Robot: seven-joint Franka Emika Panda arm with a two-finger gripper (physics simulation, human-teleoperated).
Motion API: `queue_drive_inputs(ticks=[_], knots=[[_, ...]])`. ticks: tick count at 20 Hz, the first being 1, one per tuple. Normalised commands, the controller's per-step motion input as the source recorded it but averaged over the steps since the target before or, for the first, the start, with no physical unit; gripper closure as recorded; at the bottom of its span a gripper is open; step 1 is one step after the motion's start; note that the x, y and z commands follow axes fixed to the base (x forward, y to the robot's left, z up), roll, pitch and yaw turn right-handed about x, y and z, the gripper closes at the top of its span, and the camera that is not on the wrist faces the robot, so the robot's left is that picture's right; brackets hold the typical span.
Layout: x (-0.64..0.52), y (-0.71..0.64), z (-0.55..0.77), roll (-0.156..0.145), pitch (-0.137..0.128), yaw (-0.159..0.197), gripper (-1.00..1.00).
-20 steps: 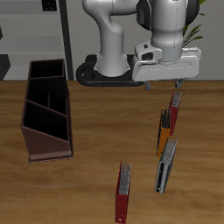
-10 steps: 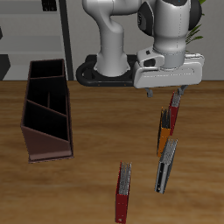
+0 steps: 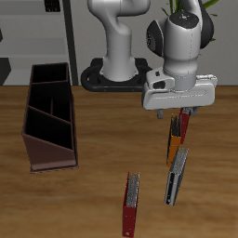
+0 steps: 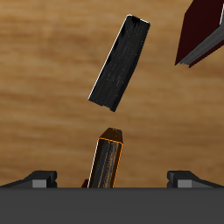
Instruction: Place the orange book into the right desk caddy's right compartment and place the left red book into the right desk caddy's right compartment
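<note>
The orange book [image 3: 174,144] [image 4: 109,162] stands on edge on the table, its dark page edge up. My gripper [image 3: 178,112] [image 4: 114,179] hangs open just above its far end, a fingertip [image 4: 39,178] on each side and nothing between them. The left red book [image 3: 185,122] [image 4: 203,33] stands right behind the orange one, partly hidden by my hand in the exterior view. The right desk caddy [image 3: 37,149] is a dark maroon box with dividers, far across the table from the books.
A dark grey-black book [image 3: 176,177] [image 4: 122,63] stands just in front of the orange book. A second red book [image 3: 131,203] stands nearer the table's front edge. The robot base [image 3: 112,79] is at the back.
My gripper has come down and forward over the books, from above the red book to just above the orange one. The books and caddy have not moved.
</note>
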Motion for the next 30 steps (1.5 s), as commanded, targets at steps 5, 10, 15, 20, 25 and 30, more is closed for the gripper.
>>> queue_drive_inputs(ticks=[5,10,15,20,25,30], knots=[[0.01,0.06,-0.40,-0.005,-0.008,-0.006,-1.00],[-0.10,0.04,-0.20,-0.032,-0.031,-0.034,-1.00],[-0.06,0.13,-0.15,0.011,-0.008,-0.020,-1.00],[0.01,0.05,-0.15,-0.024,-0.009,-0.005,-1.00],[0.10,-0.02,-0.24,0.001,0.031,-0.017,-1.00],[0.09,-0.08,-0.15,-0.003,0.035,-0.021,1.00]])
